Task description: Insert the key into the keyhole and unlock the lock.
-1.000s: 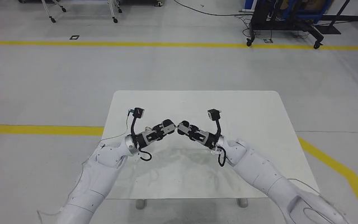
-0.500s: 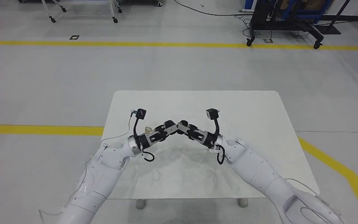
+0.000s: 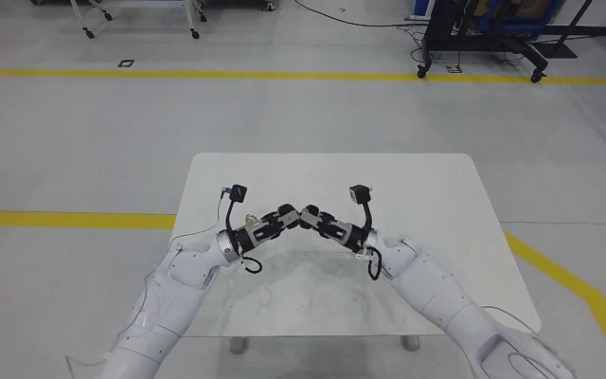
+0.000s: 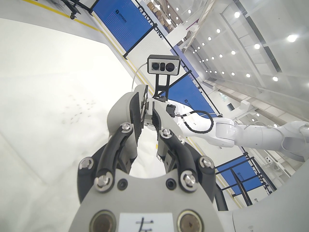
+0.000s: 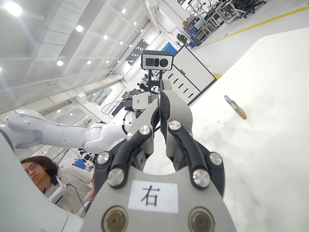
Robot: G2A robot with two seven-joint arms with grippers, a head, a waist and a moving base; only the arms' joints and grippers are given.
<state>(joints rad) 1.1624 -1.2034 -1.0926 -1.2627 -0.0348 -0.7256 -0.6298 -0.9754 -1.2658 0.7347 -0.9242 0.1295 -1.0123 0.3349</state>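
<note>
Left gripper (image 4: 144, 103) is closing its two black ribbed pads around a small silver metal key (image 4: 143, 109). The pads are hiding part of this piece, so I am only judging that it is the key. Directly behind it the right gripper (image 5: 160, 100) is meeting it tip to tip. Its pads are pressing together, and I cannot tell whether a part of the key is also lying between them.

Compared with one second ago, the top view is showing a small change. The left forearm is now swung a little inward, and the meeting point of the two grippers is sitting about where it was. In the last half second almost nothing is moving, so both arms are now resting above the middle of the white rectangular table (image 3: 426, 185).

Farther out, the brass padlock with a silver shackle (image 5: 235, 107) is lying flat on the table, well apart from both grippers and touched by neither.

In my judgement, the grippers are coming together to pass or re-grip the key, and they are settling into that pose. The key is not yet approaching the keyhole, so the task is still standing at an early step. The lock is not being held, so it may slide when the key is pushing against it. The next move is probably asking one gripper to go down and steady the padlock while the left gripper is keeping the key.
</note>
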